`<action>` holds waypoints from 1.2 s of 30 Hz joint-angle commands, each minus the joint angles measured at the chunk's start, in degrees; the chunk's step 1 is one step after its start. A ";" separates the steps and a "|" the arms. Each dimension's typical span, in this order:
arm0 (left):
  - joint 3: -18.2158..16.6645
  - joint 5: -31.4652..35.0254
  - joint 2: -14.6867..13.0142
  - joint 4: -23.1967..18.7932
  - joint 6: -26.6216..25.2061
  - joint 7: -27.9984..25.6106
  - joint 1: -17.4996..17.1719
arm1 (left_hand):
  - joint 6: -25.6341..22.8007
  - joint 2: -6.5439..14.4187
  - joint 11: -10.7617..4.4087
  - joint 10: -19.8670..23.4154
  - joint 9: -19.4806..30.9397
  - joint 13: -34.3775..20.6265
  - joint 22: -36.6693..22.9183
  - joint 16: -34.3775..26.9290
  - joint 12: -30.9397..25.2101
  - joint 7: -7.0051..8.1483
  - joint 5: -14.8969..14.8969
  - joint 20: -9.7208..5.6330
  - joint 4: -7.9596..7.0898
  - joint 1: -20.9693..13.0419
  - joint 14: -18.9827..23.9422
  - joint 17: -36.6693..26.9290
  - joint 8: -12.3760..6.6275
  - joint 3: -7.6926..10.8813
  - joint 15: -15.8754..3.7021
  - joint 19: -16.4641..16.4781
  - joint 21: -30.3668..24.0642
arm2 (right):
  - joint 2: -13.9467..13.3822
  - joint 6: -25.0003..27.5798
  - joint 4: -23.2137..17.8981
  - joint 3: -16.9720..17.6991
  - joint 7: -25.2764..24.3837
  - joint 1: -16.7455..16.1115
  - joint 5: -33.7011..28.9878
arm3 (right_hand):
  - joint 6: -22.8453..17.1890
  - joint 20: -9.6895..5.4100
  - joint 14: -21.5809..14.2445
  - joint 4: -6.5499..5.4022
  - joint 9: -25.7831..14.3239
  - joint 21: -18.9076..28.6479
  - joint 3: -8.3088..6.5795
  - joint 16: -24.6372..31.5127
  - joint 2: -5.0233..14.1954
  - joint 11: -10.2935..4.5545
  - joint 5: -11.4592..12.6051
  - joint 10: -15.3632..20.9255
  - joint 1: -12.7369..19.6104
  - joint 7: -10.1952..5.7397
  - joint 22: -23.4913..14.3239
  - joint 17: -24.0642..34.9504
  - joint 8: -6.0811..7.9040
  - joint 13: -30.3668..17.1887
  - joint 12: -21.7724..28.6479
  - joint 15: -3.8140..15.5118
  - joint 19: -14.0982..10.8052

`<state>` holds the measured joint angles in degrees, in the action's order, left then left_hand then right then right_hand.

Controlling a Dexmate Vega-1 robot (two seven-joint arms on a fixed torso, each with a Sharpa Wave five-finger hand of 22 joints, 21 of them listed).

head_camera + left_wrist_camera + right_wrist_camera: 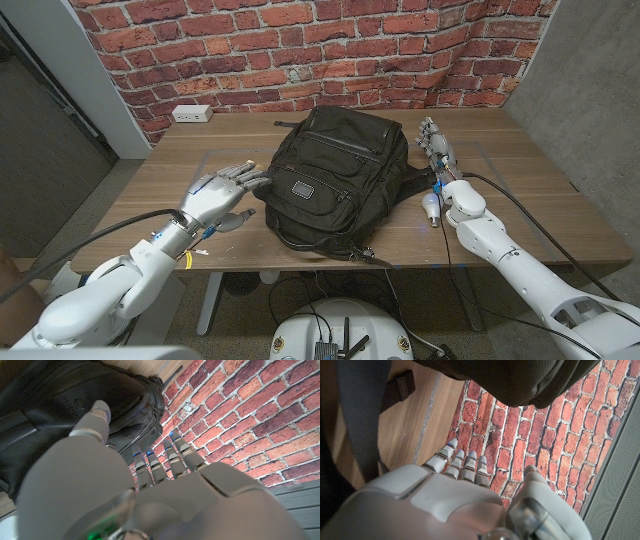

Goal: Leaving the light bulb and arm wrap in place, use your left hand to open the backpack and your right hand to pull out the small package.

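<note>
we note a red brick wall (300, 50) behind the wooden desk (540, 200), which carries the rest. on the desk's middle lies a black backpack (335, 175), closed as far as we can tell, handle and straps trailing toward the near edge; the small package cannot be seen. the left hand (222, 190) hovers just beside the backpack's left side, its fingers (250, 175) held close together and pointing at the bag, holding nothing; in the left wrist view the thumb tip (100, 410) sits close against the black fabric. the right hand (437, 145) is just right of the backpack, fingers extended toward the wall, apart and empty. a white power strip (191, 114) rests at the desk's far left corner. a light bulb (431, 207) lies near the right wrist.
</note>
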<state>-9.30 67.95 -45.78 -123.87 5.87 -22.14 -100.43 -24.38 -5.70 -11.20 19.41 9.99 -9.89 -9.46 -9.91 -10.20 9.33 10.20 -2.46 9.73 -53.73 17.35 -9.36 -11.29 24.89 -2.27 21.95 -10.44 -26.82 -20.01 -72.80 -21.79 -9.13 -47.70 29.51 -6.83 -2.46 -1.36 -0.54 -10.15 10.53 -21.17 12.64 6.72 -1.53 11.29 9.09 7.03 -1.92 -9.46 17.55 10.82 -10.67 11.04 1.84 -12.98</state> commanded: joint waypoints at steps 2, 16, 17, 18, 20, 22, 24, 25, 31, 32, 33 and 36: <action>8.61 -0.01 -2.39 3.15 -10.64 -9.09 2.72 | -0.51 0.27 0.66 0.73 0.26 -0.04 -0.31 -0.37 -0.59 -0.54 0.71 -9.66 0.23 -1.33 0.79 -0.16 -0.57 -0.31 -9.97 0.86 -0.66 | -0.13 -0.91 -0.51 0.04 0.35 -0.83 -0.09 | -0.02 -1.50 0.04 0.28 -0.09 0.15 0.08 0.23 1.47 0.12 -0.20 0.04 -0.14 0.21 -0.09 0.03 -0.01 0.07 -0.02 2.41 0.11; 16.80 -3.43 -6.47 5.61 -16.44 -14.20 6.81 | -0.10 0.09 0.67 0.33 0.28 -0.06 -0.30 -0.27 -0.35 -0.78 0.81 -9.73 0.28 -2.23 1.03 -0.13 -0.40 -0.74 -10.00 1.13 -0.63 | 0.06 -1.82 -0.37 0.10 0.53 -1.04 -0.17 | -0.08 -1.53 -0.11 0.36 -0.09 0.19 0.08 0.32 1.52 0.15 -0.20 0.14 -0.18 0.29 -0.09 -0.05 0.01 0.07 0.01 2.42 0.01; 17.39 -3.52 -6.94 5.91 -16.59 -14.58 7.27 | -0.19 0.08 0.69 0.36 0.28 -0.06 -0.30 -0.27 -0.36 -0.77 0.81 -9.73 0.29 -2.28 1.05 -0.13 -0.43 -0.76 -10.00 1.14 -0.63 | 0.07 -1.87 -0.40 0.13 0.45 -1.10 -0.19 | -0.08 -1.56 -0.12 0.37 -0.09 0.20 0.08 0.32 1.52 0.18 -0.20 0.13 -0.18 0.28 -0.09 -0.05 0.01 0.07 0.00 2.43 0.00; 17.93 -3.88 -7.20 6.10 -16.82 -14.85 7.68 | -0.28 0.07 0.69 0.37 0.28 -0.06 -0.29 -0.27 -0.36 -0.73 0.82 -9.73 0.29 -2.39 1.07 -0.13 -0.47 -0.80 -10.01 1.17 -0.63 | 0.07 -1.90 -0.42 0.16 0.44 -1.15 -0.17 | -0.07 -1.56 -0.10 0.37 -0.09 0.20 0.08 0.32 1.53 0.19 -0.20 0.13 -0.19 0.28 -0.09 -0.05 0.01 0.07 0.00 2.44 -0.01; 19.06 -4.36 -7.45 6.39 -17.70 -15.17 8.49 | -0.30 0.05 0.45 0.83 0.28 -0.06 -0.30 -0.25 -0.51 -0.72 0.87 -9.72 0.30 -2.74 1.16 -0.13 -0.48 -0.92 -10.02 1.27 -0.63 | 0.04 -1.99 -0.46 0.20 0.40 -1.23 -0.20 | -0.12 -1.57 -0.13 0.37 -0.09 0.21 0.08 0.33 1.54 0.18 -0.20 0.13 -0.21 0.28 -0.09 -0.06 0.03 0.07 0.00 2.43 -0.03; 20.10 -4.80 -8.11 6.84 -17.97 -15.91 9.34 | -0.70 0.09 0.41 0.94 0.29 -0.06 -0.30 -0.28 -0.52 -0.63 0.90 -9.68 0.30 -2.99 1.31 -0.13 -0.63 -0.98 -9.98 1.44 -0.67 | 0.02 -2.05 -0.43 0.22 0.50 -1.25 -0.16 | -0.12 -1.59 -0.13 0.40 -0.09 0.21 0.09 0.34 1.54 0.19 -0.20 0.15 -0.21 0.32 -0.09 -0.08 0.02 0.07 0.01 2.43 -0.04; 21.23 -5.16 -8.39 7.13 -18.62 -16.34 10.27 | -1.23 0.19 0.36 1.47 0.29 -0.06 -0.32 -0.33 -0.66 -0.67 0.97 -9.63 0.27 -3.42 1.60 -0.14 -0.81 -1.08 -9.99 1.79 -0.77 | 0.02 -2.17 -0.37 0.26 0.60 -1.26 -0.10 | -0.11 -1.61 -0.14 0.41 -0.09 0.22 0.09 0.35 1.54 0.14 -0.20 0.18 -0.22 0.27 -0.09 -0.09 0.02 0.07 0.02 2.44 -0.06; 21.74 -5.32 -8.82 7.32 -18.59 -16.63 10.76 | -1.44 0.26 0.07 1.85 0.30 -0.06 -0.33 -0.37 -0.76 -0.69 0.99 -9.62 0.24 -3.65 1.80 -0.15 -0.87 -1.17 -9.99 2.00 -0.82 | 0.00 -2.13 -0.39 0.25 0.64 -1.27 -0.09 | -0.11 -1.61 -0.14 0.41 -0.09 0.22 0.09 0.35 1.55 0.18 -0.20 0.18 -0.22 0.25 -0.09 -0.09 0.02 0.07 0.01 2.43 -0.06; 24.19 -6.48 -10.41 7.36 -19.77 -17.11 12.81 | -3.82 0.87 -0.07 4.25 0.32 -0.06 -0.41 -0.61 -1.11 -0.51 1.12 -9.57 -0.05 -4.85 3.46 -0.23 -1.44 -1.89 -10.07 3.54 -1.15 | 0.02 -2.28 -0.11 0.29 1.01 -1.25 0.13 | -0.11 -1.63 -0.12 0.45 -0.09 0.23 0.08 0.35 1.57 0.13 -0.20 0.19 -0.22 0.31 -0.09 -0.12 0.02 0.07 0.01 2.47 -0.11; 24.48 -6.54 -10.70 7.26 -20.03 -17.22 13.04 | -4.13 1.01 -0.16 4.39 0.32 -0.06 -0.42 -0.65 -1.04 -0.41 1.15 -9.55 -0.09 -5.03 3.78 -0.25 -1.47 -2.01 -10.11 3.84 -1.22 | 0.02 -2.31 -0.06 0.30 1.05 -1.24 0.14 | -0.12 -1.65 -0.15 0.46 -0.09 0.23 0.08 0.36 1.57 0.12 -0.20 0.17 -0.22 0.34 -0.09 -0.13 0.02 0.07 0.00 2.46 -0.09; 24.72 -6.68 -10.89 7.10 -20.40 -17.22 13.19 | -4.72 1.09 -0.03 5.08 0.33 -0.06 -0.44 -0.65 -1.12 -0.35 1.15 -9.56 -0.13 -5.24 4.18 -0.25 -1.56 -2.27 -10.11 4.29 -1.31 | 0.02 -2.35 -0.01 0.31 1.09 -1.25 0.15 | -0.11 -1.63 -0.14 0.47 -0.09 0.23 0.08 0.36 1.57 0.13 -0.20 0.17 -0.22 0.34 -0.09 -0.13 0.01 0.07 0.00 2.47 -0.12; 25.34 -7.00 -11.75 6.82 -21.10 -17.39 13.61 | -6.32 1.50 -0.25 6.66 0.34 -0.06 -0.48 -0.78 -1.32 -0.54 1.21 -9.56 -0.22 -5.72 5.32 -0.30 -1.87 -2.70 -10.22 5.24 -1.49 | 0.04 -2.52 0.22 0.34 1.33 -1.23 0.29 | -0.12 -1.64 -0.13 0.49 -0.09 0.24 0.07 0.36 1.59 0.09 -0.20 0.16 -0.21 0.32 -0.09 -0.15 0.02 0.07 -0.01 2.48 -0.14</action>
<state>12.20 62.55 -54.85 -117.16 -12.64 -38.10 -89.63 -29.50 -4.23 -11.38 24.80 9.99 -9.89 -9.76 -10.39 -11.06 8.92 11.03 -2.66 9.68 -58.65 21.61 -9.49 -12.62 22.63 -2.46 26.28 -11.39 -26.81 -22.12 -73.15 -21.57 -8.33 -48.86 29.42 -6.83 -2.46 -1.36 -0.35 -10.15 10.53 -20.97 12.64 6.72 -1.53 11.29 9.09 7.03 -1.92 -9.46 17.28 10.82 -10.55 11.04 1.84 -12.98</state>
